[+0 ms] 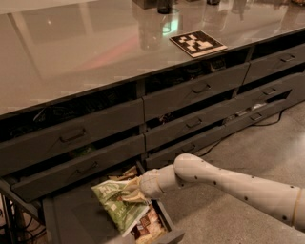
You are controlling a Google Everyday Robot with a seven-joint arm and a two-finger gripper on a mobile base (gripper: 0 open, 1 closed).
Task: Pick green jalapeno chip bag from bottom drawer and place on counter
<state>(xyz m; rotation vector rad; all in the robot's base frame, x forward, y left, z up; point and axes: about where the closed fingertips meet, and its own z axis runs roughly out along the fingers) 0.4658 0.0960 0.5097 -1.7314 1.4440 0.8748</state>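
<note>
The green jalapeno chip bag [113, 204] is crinkly green with a pale label panel and hangs tilted over the open bottom drawer [71, 221] at the lower left. My gripper [134, 189] sits at the bag's upper right edge, on the end of the white arm that reaches in from the right. The bag looks lifted slightly above the drawer's contents. Dark brown-and-tan snack bags [148, 225] lie under it in the drawer. The glossy grey-beige counter [81, 52] spans the top, with a black-and-white marker tile [198, 43] on it.
Shallower dark-grey drawers with bar handles [190, 93] fill the cabinet front; several stand partly open. A cable [267, 123] runs along the concrete floor at right. Dark objects [164, 5] stand at the counter's far edge.
</note>
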